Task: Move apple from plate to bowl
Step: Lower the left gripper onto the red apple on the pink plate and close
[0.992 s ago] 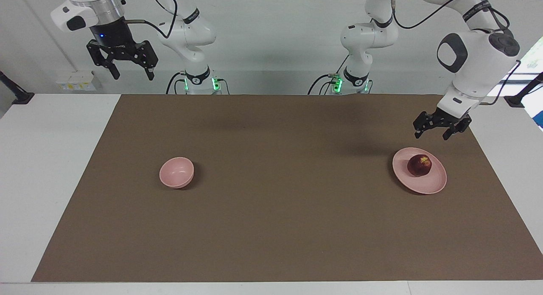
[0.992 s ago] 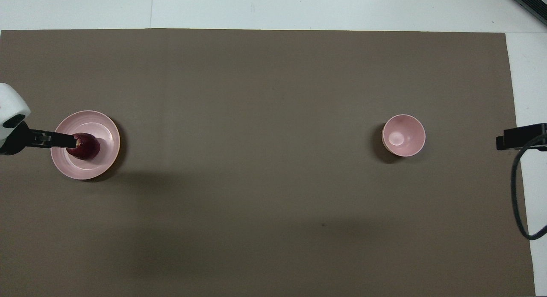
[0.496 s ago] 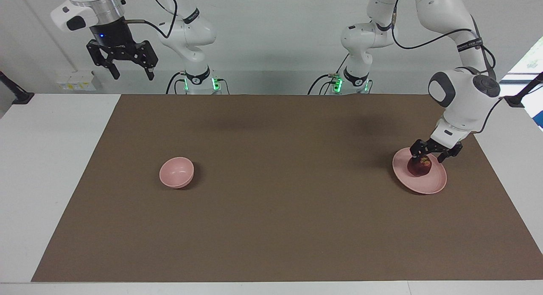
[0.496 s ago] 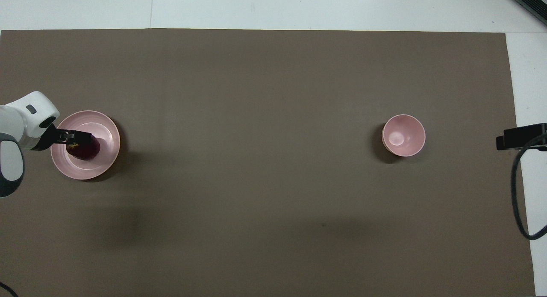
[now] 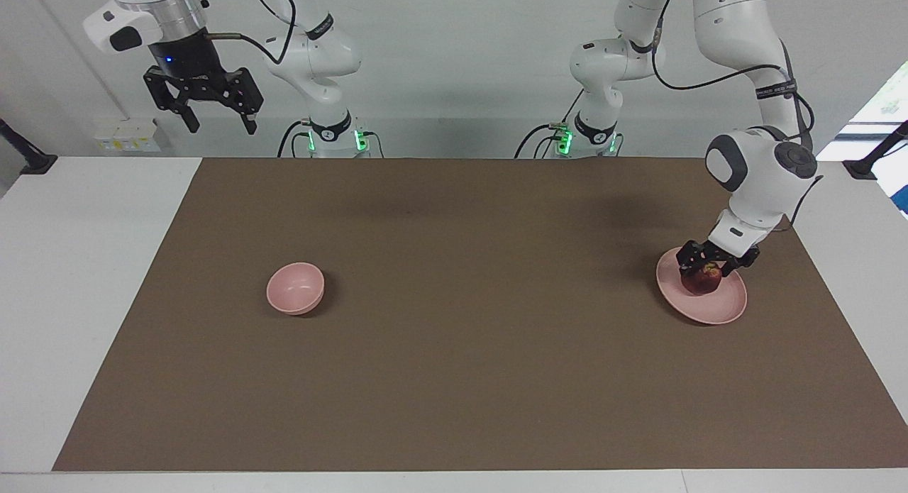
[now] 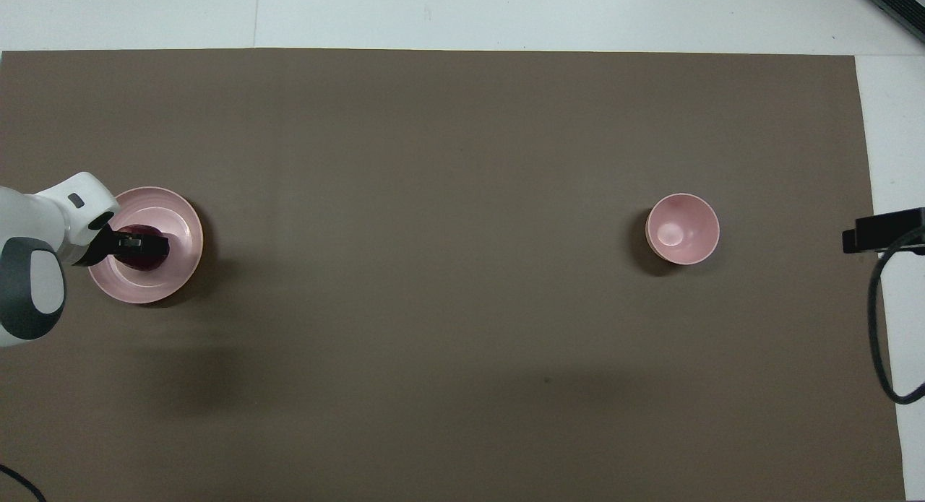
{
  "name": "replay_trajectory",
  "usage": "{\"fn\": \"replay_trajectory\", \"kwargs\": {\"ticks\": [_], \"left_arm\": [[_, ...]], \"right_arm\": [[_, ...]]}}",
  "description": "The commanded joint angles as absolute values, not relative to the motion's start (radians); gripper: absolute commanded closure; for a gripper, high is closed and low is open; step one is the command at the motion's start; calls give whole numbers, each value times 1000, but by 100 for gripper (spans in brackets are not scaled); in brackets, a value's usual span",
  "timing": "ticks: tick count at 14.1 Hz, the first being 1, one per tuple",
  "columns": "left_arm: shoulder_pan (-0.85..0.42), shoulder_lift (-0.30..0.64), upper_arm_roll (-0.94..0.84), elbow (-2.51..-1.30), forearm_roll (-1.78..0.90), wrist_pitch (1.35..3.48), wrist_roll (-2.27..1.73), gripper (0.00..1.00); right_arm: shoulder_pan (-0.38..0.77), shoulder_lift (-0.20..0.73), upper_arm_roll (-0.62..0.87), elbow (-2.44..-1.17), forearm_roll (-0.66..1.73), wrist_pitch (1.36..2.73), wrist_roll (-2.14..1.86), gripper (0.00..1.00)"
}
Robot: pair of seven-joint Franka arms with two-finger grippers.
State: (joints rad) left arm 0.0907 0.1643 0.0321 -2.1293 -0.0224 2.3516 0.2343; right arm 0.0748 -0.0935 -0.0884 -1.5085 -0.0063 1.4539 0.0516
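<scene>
The left hand straddles the apple on the plate at three o'clock – fingers apart. The apple looks firm, smooth and roll-prone – best gripped across its widest girth. The right hand waits, open.

You see two white Franka arms with rounded glossy shells, dark grey joint caps and black cables looped along them. Each ends in a black linkage gripper; the right gripper hangs under a silver collar with a blue light. Green lights glow at both bases.

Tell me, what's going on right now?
Left gripper down around small dark-red apple on flat pink plate. Right gripper waits, open. Deep pink bowl unobstructed.
</scene>
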Motion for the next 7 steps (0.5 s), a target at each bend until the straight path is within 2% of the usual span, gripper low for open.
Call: {"fn": "replay_trajectory", "kwargs": {"ticks": [1, 2, 3, 4, 5, 7], "left_arm": [[95, 144, 26, -2151, -25, 2387, 252, 66], [94, 149, 26, -2142, -25, 2407, 253, 82], [95, 150, 26, -2138, -25, 2416, 252, 92], [92, 150, 26, -2135, -25, 2416, 242, 93], [91, 147, 26, -2134, -25, 2416, 239, 100], [86, 118, 23, -2134, -25, 2402, 238, 100]], "right_arm": [[74, -109, -92, -1519, 5, 1440, 55, 0], [74, -109, -92, -1519, 5, 1440, 58, 0], [74, -107, -91, -1519, 6, 1446, 60, 0], [80, -109, -91, -1522, 8, 1456, 72, 0], [87, -109, -87, -1526, 9, 1475, 96, 0], [87, -101, -83, -1543, 9, 1531, 260, 0]]}}
